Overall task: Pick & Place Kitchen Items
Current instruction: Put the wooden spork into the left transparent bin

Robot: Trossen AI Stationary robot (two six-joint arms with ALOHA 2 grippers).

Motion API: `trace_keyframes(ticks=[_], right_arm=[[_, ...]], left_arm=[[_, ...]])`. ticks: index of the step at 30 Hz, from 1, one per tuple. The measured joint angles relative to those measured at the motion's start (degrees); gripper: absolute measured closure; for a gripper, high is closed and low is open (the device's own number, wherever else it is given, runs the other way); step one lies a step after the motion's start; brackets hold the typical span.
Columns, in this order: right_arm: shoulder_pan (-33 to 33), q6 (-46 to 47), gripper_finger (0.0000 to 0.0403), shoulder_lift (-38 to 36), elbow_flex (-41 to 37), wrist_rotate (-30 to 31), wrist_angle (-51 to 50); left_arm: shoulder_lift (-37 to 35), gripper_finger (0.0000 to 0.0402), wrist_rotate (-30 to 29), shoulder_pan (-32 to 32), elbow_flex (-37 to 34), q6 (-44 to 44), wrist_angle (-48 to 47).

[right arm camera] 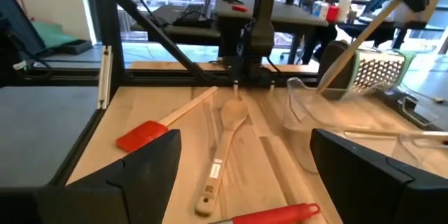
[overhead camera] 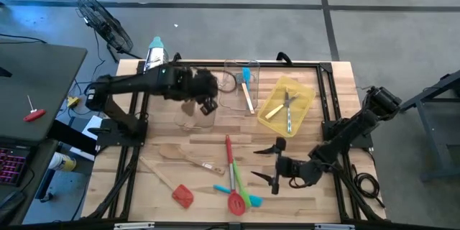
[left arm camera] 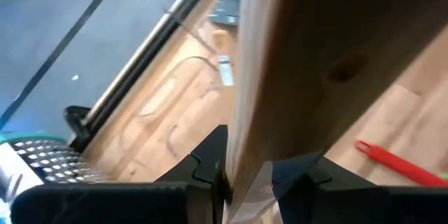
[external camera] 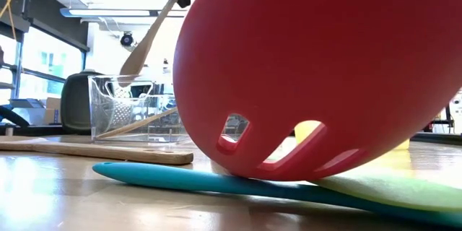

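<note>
High view showed left end effector [overhead camera: 203, 100] clamped on wooden spoon [overhead camera: 190, 107], spoon hanging bowl-down over clear tray [overhead camera: 194, 118] directly beneath. Left wrist view: flat wooden handle pinched between fingers [left arm camera: 210, 164]. Judged light, stiff, dry wood, unlikely to slip; grip near handle end left bowl free to swing. Right end effector [overhead camera: 276, 164] hovered wide open, empty, red spatula [overhead camera: 233, 178] well to the left on bench [overhead camera: 338, 72]: soft head, so take it mid-handle.

A wooden desk [overhead camera: 338, 115] carries two clear trays [overhead camera: 241, 83], a yellow tray [overhead camera: 305, 93], a grater [overhead camera: 154, 54], wooden spoons [overhead camera: 185, 157], a red flat spatula [overhead camera: 181, 195], and a red slotted spoon [overhead camera: 235, 200] lying across teal and green utensils [overhead camera: 248, 195].
</note>
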Motion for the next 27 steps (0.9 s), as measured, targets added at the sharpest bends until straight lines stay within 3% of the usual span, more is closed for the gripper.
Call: trace_keyframes(ticks=[3,8,13,22,27], right_arm=[[-0.32,1.3,0.0093,0.0,0.0,-0.56,-1.14],[-0.57,3.48,0.0093,0.02,0.0,-1.33,-2.29],[-0.57,5.09,0.0093,0.02,0.0,-1.33,-4.72],[-0.53,5.78,0.0093,0.04,0.0,-1.65,-5.66],[-0.53,5.8,0.0093,0.04,0.0,-2.8,-6.03]], left_arm=[[-0.06,0.0322,1.16,2.73,-0.01,1.05,0.0],[-0.06,0.0322,10.85,7.12,-3.02,0.86,0.52],[-0.06,0.0322,12.25,9.42,-8.7,1.3,4.27],[-0.02,0.0322,19.9,12.35,-17.66,2.62,14.01],[-0.04,0.0322,20.67,14.33,-22.37,2.63,16.7]])
